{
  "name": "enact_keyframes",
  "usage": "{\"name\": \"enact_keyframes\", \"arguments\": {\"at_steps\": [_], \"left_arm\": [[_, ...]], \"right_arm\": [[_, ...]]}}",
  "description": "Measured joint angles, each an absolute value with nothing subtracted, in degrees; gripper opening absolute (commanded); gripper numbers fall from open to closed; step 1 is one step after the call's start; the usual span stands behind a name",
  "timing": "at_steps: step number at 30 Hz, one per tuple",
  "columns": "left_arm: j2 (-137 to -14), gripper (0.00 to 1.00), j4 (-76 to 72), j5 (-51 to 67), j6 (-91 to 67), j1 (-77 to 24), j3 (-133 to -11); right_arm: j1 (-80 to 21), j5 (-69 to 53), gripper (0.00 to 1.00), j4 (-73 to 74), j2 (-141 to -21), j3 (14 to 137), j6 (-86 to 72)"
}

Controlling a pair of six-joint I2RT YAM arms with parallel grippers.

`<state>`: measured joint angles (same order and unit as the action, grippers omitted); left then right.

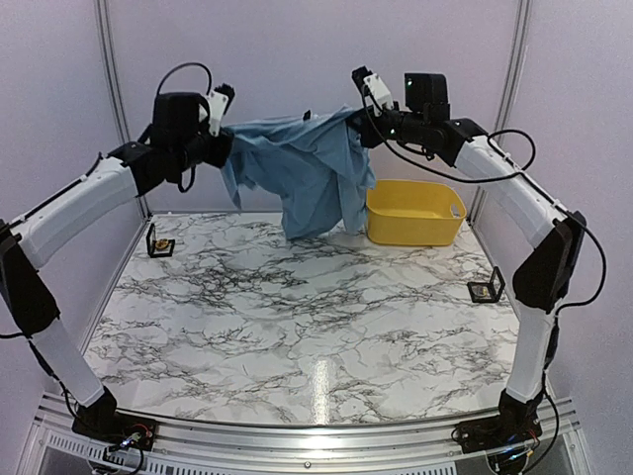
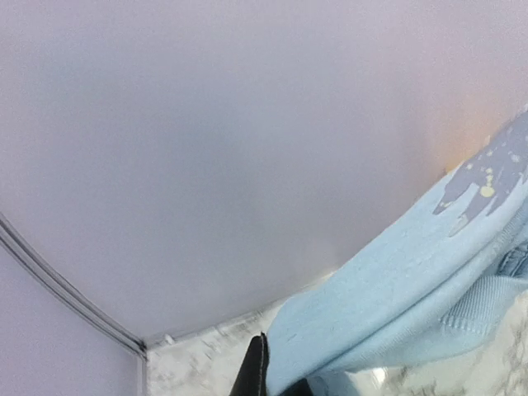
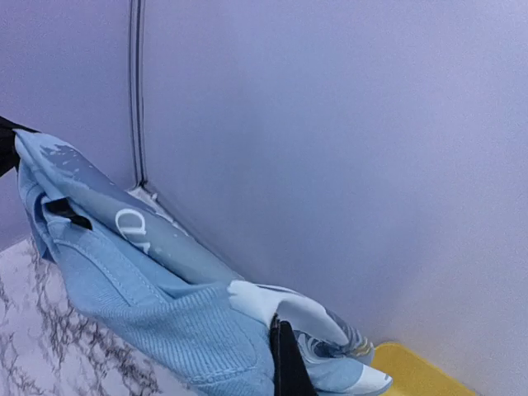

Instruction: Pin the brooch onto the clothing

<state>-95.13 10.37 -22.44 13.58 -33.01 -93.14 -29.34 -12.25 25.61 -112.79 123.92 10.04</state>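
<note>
- Above the table's (image 1: 297, 336) far side, top view: left gripper (image 1: 224, 127) and right gripper (image 1: 362, 117) each clamp the T-shirt (image 1: 307, 173), which hangs limp between them; it looks light and soft.
- Left wrist: jaws pinch its edge; it would likely slip if tugged.
- Right wrist: jaws closed on bunched cloth beside a ribbed hem, probably the firmest hold.

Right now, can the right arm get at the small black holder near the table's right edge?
Probably not yet: the right gripper is shut on the T-shirt, held aloft. The holder itself sits uncovered.
</note>
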Motion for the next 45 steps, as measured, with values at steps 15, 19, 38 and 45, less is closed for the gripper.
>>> {"name": "enact_keyframes", "arguments": {"at_steps": [15,19,38,45], "left_arm": [[-85.4,0.53,18.4,-15.7,14.4,-32.8,-74.0],[-83.8,0.88,25.3,-9.0,9.1,-36.7,-61.0],[-69.3,0.95,14.3,-15.5,-28.8,-28.0,-38.4],[-78.9,0.98,9.9,-17.2,-39.5,-22.8,-34.8]], "right_arm": [[-39.9,-7.4,0.57,17.0,-100.7,80.6,27.5],[-44.6,-9.5,0.69,22.2,-100.5,69.3,27.4],[-33.6,-3.4,0.41,13.8,-105.0,70.2,-1.7],[-33.6,-1.8,0.45,14.5,-117.4,79.6,-2.6]]}}
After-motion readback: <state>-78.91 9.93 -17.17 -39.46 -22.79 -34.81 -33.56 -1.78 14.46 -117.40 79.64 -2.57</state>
